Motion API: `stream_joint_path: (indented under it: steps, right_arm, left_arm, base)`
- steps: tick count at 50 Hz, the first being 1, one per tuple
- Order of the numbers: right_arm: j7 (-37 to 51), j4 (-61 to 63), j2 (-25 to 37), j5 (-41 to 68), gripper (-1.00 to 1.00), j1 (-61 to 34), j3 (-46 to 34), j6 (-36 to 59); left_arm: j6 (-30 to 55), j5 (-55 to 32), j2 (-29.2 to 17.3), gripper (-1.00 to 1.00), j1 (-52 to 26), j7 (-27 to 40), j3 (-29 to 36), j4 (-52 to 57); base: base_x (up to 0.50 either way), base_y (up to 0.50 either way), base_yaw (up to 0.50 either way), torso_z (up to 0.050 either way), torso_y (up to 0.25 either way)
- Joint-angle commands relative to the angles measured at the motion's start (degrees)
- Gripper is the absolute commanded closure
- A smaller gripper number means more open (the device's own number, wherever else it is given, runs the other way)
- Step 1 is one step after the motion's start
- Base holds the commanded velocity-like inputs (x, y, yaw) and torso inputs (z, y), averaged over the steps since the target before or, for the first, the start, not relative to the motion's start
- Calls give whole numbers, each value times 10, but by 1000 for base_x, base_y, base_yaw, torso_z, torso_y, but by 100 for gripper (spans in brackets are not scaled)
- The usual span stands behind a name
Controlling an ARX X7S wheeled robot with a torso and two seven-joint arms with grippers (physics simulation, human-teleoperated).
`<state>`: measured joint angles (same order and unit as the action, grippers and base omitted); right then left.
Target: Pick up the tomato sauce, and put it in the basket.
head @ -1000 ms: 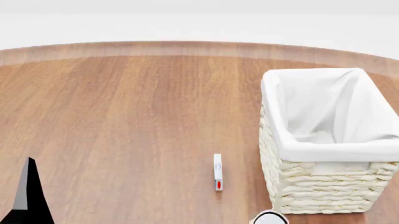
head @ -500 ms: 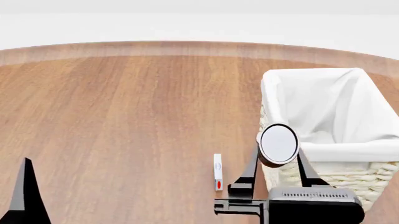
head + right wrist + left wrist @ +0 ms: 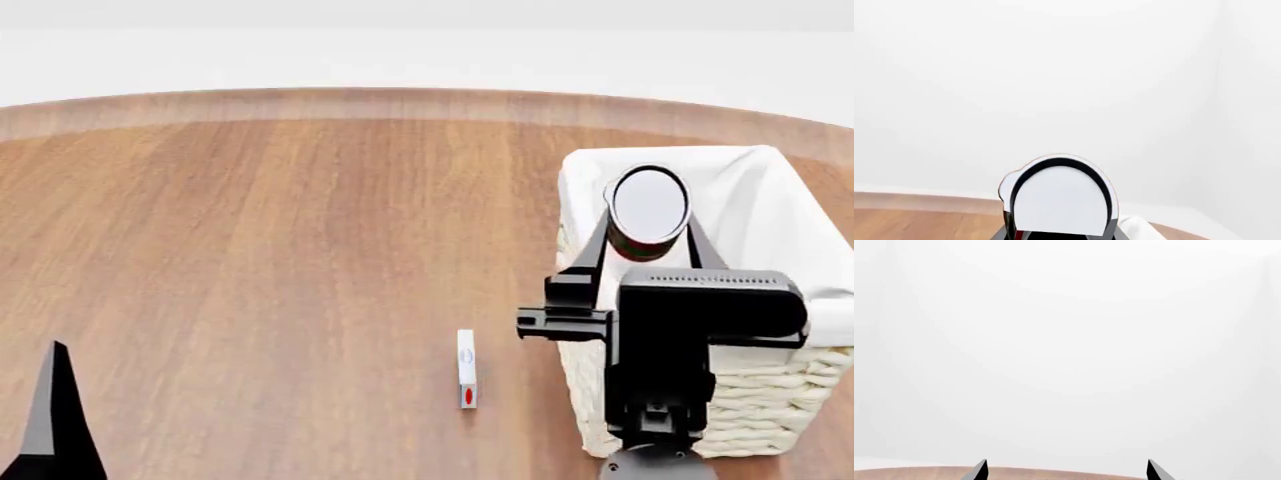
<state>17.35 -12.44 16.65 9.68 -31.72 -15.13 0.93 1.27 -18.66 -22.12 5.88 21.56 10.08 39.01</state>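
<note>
right end effector (image 3: 649, 232) clenched on the tomato sauce (image 3: 647, 213), can tipped over the basket (image 3: 694, 410) near the desk's right edge; left end effector (image 3: 1066, 471) spread, empty

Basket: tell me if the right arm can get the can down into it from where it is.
Probably yes. The right gripper holds the tomato sauce above the basket, over its open, cloth-lined inside near the left wall. Nothing shows between can and lining, so a straight drop looks clear.
</note>
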Motion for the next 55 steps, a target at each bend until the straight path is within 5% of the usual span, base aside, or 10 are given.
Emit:
stream_joint_path:
  steps: [1,8,17,30,55]
  right_arm:
    - [-14,-101,-2,-16,100,-64,9,-26]
    - [-48,-204,-10,7,100,-135,18,-37]
    - [-141,-624,-57,23,100,-359,35,-159]
    - [-193,-625,-60,-35,100,-428,116,100]
    - [-156,-626,-55,-94,100,-444,152,224]
  left_arm:
    - [1,2,-1,-100,-1,2,3,-2]
    - [-1,3,-2,-100,-2,2,4,-6]
    - [3,5,-7,-100,5,7,6,12]
    - [2,8,-16,-100,25,15,3,41]
    - [-3,9,-19,-100,28,18,4,34]
  base:
    - [0,0,0,0,0]
    - [0,0,0,0,0]
    - [0,0,0,0,1]
    - [0,0,0,0,0]
    - [0,0,0,0,0]
